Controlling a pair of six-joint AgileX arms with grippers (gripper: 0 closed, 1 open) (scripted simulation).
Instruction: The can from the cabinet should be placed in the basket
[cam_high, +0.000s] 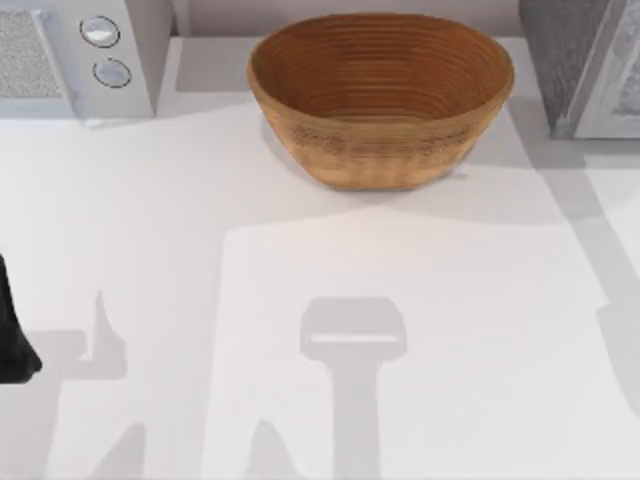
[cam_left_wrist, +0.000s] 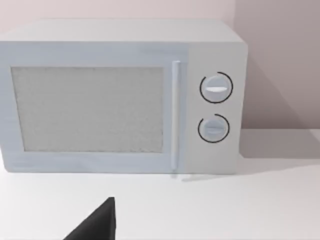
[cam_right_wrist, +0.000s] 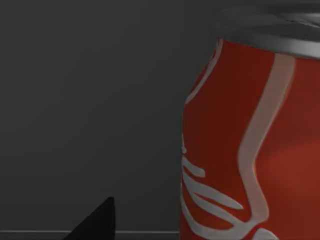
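Note:
The red can (cam_right_wrist: 250, 145), with white script and a silver top, stands upright very close in the right wrist view, in front of the cabinet's dark grey inner wall (cam_right_wrist: 90, 100). A black tip of my right gripper (cam_right_wrist: 95, 222) shows beside the can, apart from it. In the top view the cabinet (cam_high: 565, 60) sits at the back right corner with its pale grey door (cam_high: 620, 90) at the frame edge. The orange-brown wicker basket (cam_high: 380, 95) stands at the back middle, with nothing inside. My left arm (cam_high: 12, 330) rests at the left edge.
A white microwave (cam_high: 90, 55) with two round knobs stands at the back left; in the left wrist view the microwave (cam_left_wrist: 120, 100) has its door shut, and a black tip of the left gripper (cam_left_wrist: 97, 222) shows low before it. Arm shadows lie on the white table (cam_high: 350, 340).

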